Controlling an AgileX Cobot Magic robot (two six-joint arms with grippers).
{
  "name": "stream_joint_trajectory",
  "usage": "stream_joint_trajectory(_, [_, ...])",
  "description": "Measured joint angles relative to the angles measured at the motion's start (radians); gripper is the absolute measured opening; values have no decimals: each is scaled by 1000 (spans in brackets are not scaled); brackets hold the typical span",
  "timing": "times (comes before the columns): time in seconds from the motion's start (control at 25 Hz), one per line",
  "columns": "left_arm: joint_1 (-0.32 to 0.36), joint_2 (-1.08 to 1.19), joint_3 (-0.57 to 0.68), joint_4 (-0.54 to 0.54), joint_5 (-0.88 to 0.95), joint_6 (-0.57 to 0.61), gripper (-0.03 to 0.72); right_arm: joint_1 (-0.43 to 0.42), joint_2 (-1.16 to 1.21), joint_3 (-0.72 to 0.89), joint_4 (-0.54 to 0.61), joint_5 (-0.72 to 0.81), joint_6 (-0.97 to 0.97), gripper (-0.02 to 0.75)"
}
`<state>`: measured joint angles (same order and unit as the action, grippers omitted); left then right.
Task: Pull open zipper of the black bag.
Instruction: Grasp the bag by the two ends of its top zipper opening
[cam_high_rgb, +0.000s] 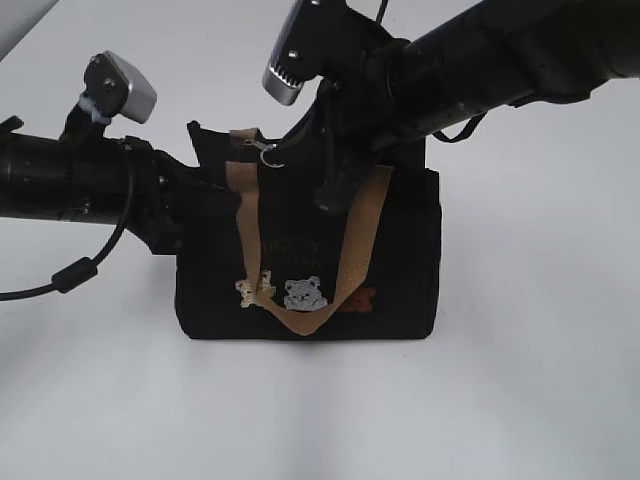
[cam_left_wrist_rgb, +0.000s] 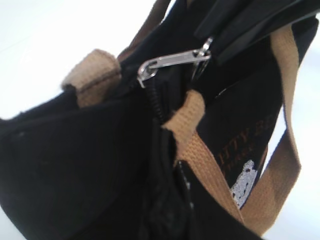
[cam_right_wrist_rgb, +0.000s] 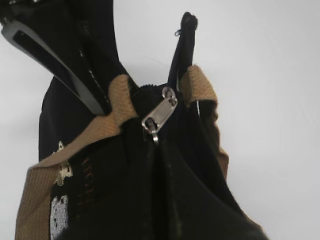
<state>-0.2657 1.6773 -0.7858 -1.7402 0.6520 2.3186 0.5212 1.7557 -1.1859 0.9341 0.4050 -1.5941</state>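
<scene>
White, bare tabletop fills the exterior view, and the black bag (cam_high_rgb: 310, 260) stands upright at its middle, tan straps (cam_high_rgb: 355, 260) hanging down its front over small embroidered bears. The left gripper (cam_high_rgb: 200, 200) comes in from the left and is pressed against the bag's upper left end; its fingertips are hidden by the fabric. The right gripper (cam_high_rgb: 335, 185) reaches down from the upper right onto the bag's top edge, gripping the pull tab (cam_high_rgb: 268, 150), which lies between the strap roots near the left end.

From the left wrist, the pull tab (cam_left_wrist_rgb: 170, 61) lies flat along the top seam, its slider end by a strap root and its far end touching the dark tip of the right gripper (cam_left_wrist_rgb: 220, 47). The left arm's own jaws do not show here, so whether they pinch cloth I cannot tell.

From the right wrist, the zipper (cam_right_wrist_rgb: 160, 114) sits at the top of the seam, the line below it looking closed. One grey finger (cam_right_wrist_rgb: 60, 65) shows at upper left, apart from the tab; the right gripper's jaws are shut on the tab's end.

I judge the bag soft and light, likely to sag or slide unless its end is braced. The small, smooth metal tab is the place to pinch.
</scene>
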Motion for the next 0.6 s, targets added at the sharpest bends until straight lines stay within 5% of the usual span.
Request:
stream_joint_trajectory(0.24, [-1,0,0,0,14,0,64,-32,-34,0,-4,47,102,-1])
stream_joint_trajectory(0.6, [-8,3,-1,-8,15,3,64,-193,-76,0,7,256,311,-1])
